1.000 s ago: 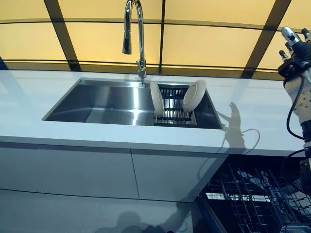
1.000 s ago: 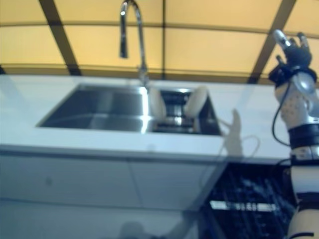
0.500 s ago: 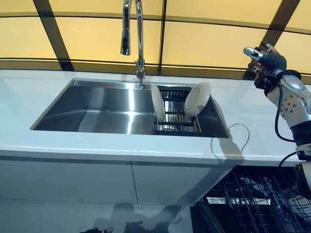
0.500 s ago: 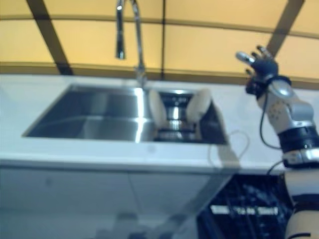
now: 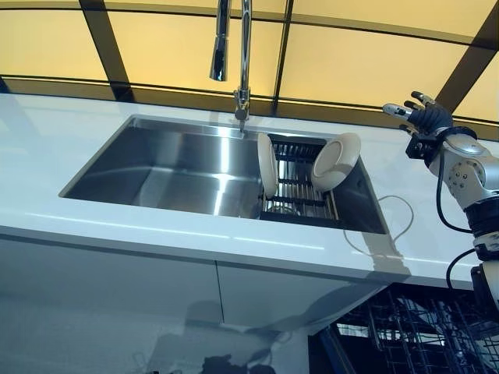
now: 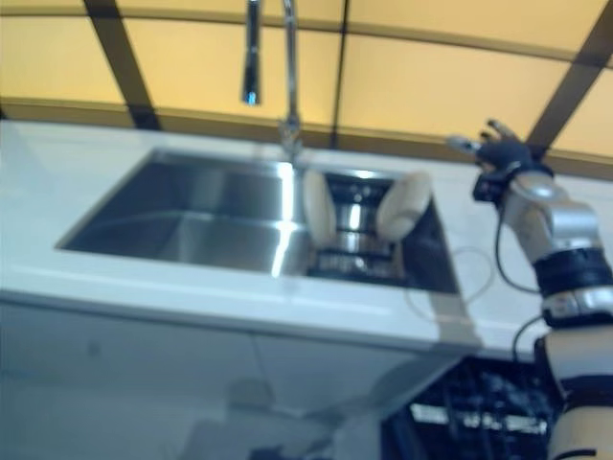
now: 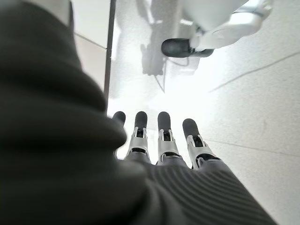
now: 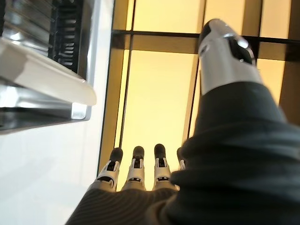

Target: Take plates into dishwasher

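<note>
While two plates [image 5: 269,164] [image 5: 336,161] stand on edge in the rack [image 5: 296,193] at the sink's [image 5: 164,167] right end, the right hand [image 5: 425,118] hovers open over the surface [image 5: 47,148] further right, holding nothing. The left hand [image 7: 159,140] hangs open, empty. The dishwasher [image 5: 405,331] rack lies open below right.

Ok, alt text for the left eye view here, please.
Two white plates stand on edge in a dark rack at the right end of a steel sink, below a tall faucet. The robot's right hand, fingers spread, hovers over the white counter right of the sink.
</note>
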You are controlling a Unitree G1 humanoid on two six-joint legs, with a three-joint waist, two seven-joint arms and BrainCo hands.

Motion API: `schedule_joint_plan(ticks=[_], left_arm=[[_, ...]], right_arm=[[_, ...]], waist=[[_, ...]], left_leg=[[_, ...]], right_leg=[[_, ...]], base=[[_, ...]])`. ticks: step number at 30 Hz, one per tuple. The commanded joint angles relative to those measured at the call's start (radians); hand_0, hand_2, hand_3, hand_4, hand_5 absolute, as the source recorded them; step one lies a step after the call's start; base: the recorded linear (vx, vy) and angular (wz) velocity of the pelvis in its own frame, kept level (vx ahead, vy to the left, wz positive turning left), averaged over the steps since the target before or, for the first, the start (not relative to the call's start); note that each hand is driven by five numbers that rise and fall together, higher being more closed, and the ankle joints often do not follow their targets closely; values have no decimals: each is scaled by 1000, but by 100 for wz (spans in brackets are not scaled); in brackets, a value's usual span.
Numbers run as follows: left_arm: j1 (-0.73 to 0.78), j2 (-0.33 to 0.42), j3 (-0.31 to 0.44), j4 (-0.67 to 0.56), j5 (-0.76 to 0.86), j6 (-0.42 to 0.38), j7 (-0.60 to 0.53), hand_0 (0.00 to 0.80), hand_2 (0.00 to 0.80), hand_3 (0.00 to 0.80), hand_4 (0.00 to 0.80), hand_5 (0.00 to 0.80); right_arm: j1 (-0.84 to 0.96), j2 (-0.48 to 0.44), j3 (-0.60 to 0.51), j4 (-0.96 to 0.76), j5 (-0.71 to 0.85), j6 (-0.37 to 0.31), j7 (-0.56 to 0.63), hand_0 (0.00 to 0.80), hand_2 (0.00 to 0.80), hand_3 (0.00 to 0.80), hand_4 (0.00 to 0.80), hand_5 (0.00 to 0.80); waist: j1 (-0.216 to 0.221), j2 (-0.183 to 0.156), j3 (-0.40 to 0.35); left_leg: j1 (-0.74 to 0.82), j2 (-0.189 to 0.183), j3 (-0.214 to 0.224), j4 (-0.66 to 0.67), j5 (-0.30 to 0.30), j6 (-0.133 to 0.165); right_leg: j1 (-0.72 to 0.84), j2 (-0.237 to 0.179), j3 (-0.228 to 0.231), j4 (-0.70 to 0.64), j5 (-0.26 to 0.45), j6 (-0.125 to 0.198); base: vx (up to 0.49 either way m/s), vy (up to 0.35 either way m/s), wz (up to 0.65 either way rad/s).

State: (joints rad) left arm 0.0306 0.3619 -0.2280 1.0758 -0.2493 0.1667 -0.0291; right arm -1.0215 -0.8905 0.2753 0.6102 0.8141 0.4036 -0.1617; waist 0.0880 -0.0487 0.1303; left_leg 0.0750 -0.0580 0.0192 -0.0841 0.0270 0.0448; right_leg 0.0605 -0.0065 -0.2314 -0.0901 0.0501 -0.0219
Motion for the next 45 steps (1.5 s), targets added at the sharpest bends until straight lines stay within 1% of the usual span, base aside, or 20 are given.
schedule_joint_plan(ticks=[1,6,8,13,20,24,27,36,42,45], left_arm=[[-17,22,-64,37,23,-24,1,0,0,0,0,0],[-12,31,-64,31,15,-36,8,0,0,0,0,0],[-11,29,-67,31,14,-47,6,0,0,0,0,0],[-8,23,-80,18,7,-62,13,0,0,0,0,0],[-31,31,-103,-5,-22,-68,9,0,0,0,0,0],[-35,34,-102,-13,-34,-81,23,0,0,0,0,0],[-37,32,-101,-12,-37,-81,32,0,0,0,0,0],[-32,38,-99,-3,-38,-83,29,0,0,0,0,0],[-25,37,-96,-4,-30,-84,24,0,0,0,0,0],[-26,33,-97,0,-29,-81,24,0,0,0,0,0]], right_arm=[[-122,-66,51,0,-50,-10,-27,0,0,0,0,0],[-151,-64,85,4,-91,-7,-64,0,0,0,0,0],[-164,-63,92,12,-79,-19,-83,0,0,0,0,0],[-181,-60,95,15,-91,-9,-114,0,0,0,0,0],[-235,-82,129,19,-108,-6,-166,0,0,0,0,0],[-232,-95,129,-1,-103,1,-185,0,0,0,0,0],[-228,-104,130,3,-116,18,-187,0,0,0,0,0],[-245,-134,144,45,-118,34,-185,0,0,0,0,0],[-227,-135,130,47,-99,51,-156,0,0,0,0,0],[-206,-123,120,48,-70,62,-116,0,0,0,0,0]], waist=[[40,-12,-42],[47,-4,-18],[49,1,-6],[53,9,17],[50,15,71],[44,14,88],[42,12,90],[38,11,83],[34,9,77],[32,8,75]], left_leg=[[-45,27,19,-3,-50,-41],[-70,32,18,-3,-42,-46],[-81,33,14,-3,-39,-47],[-97,34,7,-3,-35,-50],[-138,31,-5,-3,-24,-47],[-148,31,-5,-3,-22,-47],[-145,30,-4,-3,-23,-46],[-128,30,2,-3,-31,-47],[-110,31,9,-3,-37,-48],[-103,32,12,-3,-40,-48]], right_leg=[[10,-55,-54,3,-62,84],[-10,-60,-70,3,-62,87],[-18,-60,-73,3,-63,86],[-30,-63,-80,3,-63,86],[-69,-62,-70,3,-52,84],[-79,-61,-68,3,-49,84],[-76,-62,-70,3,-49,84],[-62,-62,-69,3,-55,84],[-48,-61,-62,3,-57,83],[-43,-60,-59,3,-59,81]], base=[[45,-10,3],[4,-16,13],[0,-14,11],[4,-6,6],[-15,1,0],[-13,1,0],[13,-4,0],[8,-2,0],[0,0,0],[0,0,0]])
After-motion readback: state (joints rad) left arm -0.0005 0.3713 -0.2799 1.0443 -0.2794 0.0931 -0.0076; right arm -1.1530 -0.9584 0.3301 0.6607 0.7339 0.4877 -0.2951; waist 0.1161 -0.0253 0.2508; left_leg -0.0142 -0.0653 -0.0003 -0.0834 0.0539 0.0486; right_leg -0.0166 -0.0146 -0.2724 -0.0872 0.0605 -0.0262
